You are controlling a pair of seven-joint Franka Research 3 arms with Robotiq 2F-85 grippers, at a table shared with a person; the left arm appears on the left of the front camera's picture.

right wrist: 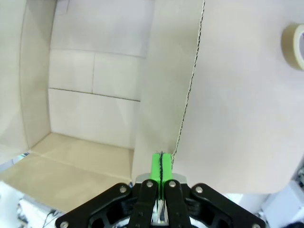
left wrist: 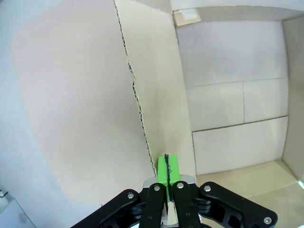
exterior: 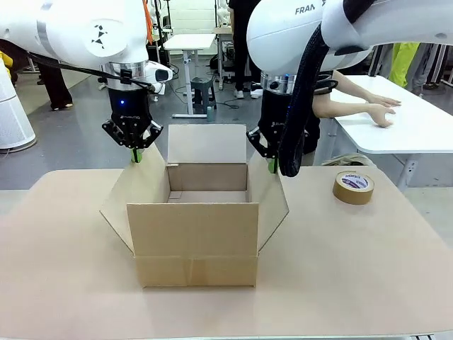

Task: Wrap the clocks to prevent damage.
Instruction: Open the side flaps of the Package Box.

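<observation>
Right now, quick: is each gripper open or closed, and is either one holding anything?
Left gripper: closed, pads together, holding nothing, tips by the left flap of the box.
Right gripper: closed, holding nothing, tips by the right flap.

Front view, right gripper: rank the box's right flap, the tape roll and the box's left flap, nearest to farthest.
1. right flap: directly below the right gripper, whose shut jaws sit at its top edge.
2. tape roll: on the table, farther out to the robot's right.
3. left flap: across the opening, on the robot's left side.
</observation>
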